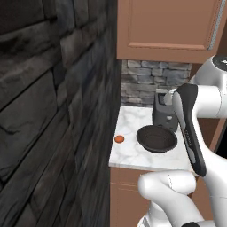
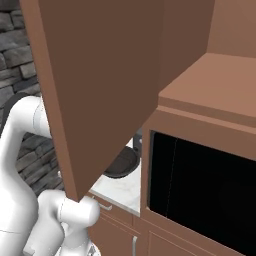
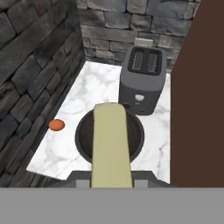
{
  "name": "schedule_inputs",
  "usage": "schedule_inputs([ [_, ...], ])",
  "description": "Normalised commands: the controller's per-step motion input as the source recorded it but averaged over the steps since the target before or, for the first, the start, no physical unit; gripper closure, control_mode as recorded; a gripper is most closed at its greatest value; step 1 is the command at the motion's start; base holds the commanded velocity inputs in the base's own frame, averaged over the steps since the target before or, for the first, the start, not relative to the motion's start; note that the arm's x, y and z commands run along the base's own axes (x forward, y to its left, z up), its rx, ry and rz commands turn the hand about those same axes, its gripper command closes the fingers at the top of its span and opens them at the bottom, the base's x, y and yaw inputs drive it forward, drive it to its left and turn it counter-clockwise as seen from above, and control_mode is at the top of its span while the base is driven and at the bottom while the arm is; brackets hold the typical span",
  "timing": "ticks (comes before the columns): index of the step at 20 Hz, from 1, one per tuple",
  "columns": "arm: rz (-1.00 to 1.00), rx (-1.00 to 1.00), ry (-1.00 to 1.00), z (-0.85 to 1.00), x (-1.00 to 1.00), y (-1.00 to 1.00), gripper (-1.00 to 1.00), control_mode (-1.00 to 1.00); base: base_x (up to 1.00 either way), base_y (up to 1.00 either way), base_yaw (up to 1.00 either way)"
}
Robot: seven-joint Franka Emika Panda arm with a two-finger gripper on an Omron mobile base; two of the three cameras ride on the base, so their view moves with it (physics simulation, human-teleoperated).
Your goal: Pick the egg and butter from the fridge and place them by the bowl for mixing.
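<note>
Marble worktop (image 3: pixel 87 87) carried a dark bowl (image 3: pixel 109 136), which we found empty. The egg (image 3: pixel 56 125) lay beside it. The hand (image 3: pixel 111 181) was clamped on the butter (image 3: pixel 111 144), above the bowl.

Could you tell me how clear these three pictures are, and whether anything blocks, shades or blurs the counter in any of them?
Left base view: evenly lit and sharp, egg and bowl crisp on the counter, no glare. Right base view: a brown panel hides most of the counter. Hand view: the butter in the gripper looms large, covering part of the bowl; the toaster stays sharp.
</note>
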Motion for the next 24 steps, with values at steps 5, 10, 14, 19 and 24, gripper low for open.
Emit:
schedule_inputs([
  [5,0.0,0.0,0.0,0.0,0.0,0.0,1.0,1.0,-0.04,0.1,0.1],
  [10,0.18,-0.01,0.0,-0.03,-0.04,0.2,1.0,-1.0,-0.01,0.05,0.03],
  [14,0.28,0.0,0.0,-0.09,-0.02,0.34,1.0,-1.0,0.0,0.0,0.0],
  [19,0.28,-0.08,0.02,-0.15,0.0,0.47,1.0,-1.0,0.0,0.0,0.0],
  [24,0.05,-0.2,0.19,-0.26,0.01,0.44,1.0,-1.0,0.0,0.0,0.0],
])
